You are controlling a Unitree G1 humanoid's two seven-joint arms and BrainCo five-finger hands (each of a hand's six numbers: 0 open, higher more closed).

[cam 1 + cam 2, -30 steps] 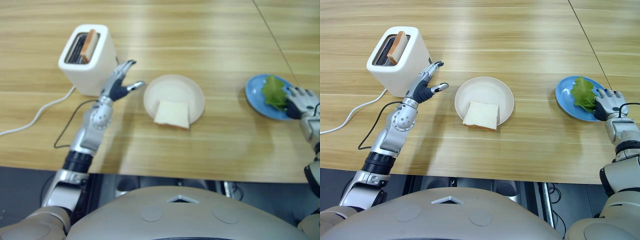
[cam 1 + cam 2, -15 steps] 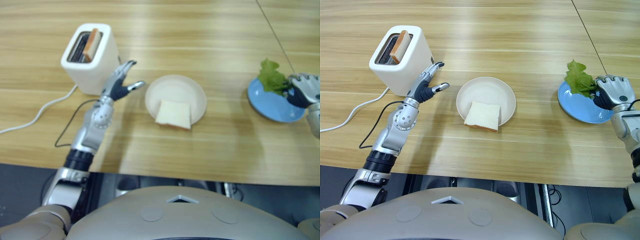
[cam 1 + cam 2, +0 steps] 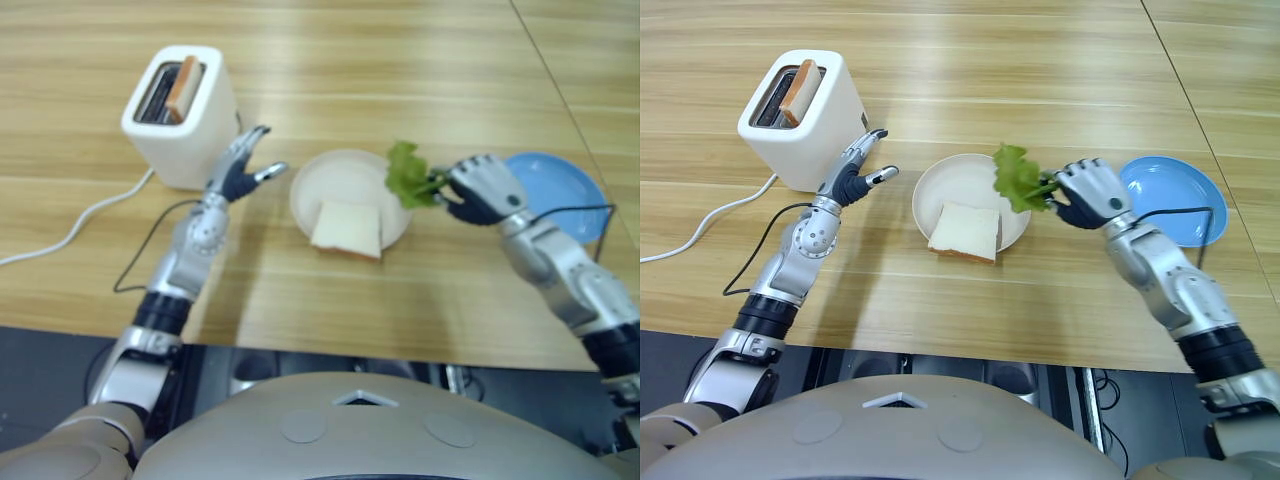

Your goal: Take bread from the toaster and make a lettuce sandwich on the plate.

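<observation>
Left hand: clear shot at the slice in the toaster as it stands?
Probably yes. The left hand is open and empty beside the toaster; the slice sticks up out of the slot with nothing over it. The hand would need to lift above the toaster's top first.

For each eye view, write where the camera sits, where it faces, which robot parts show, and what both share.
Left eye view: on the head, looking forward and down at the wooden table; left hand, right hand show.
Right eye view: just beside, same aim, same hands.
Shared: white toaster, round white plate, green lettuce leaf.
</observation>
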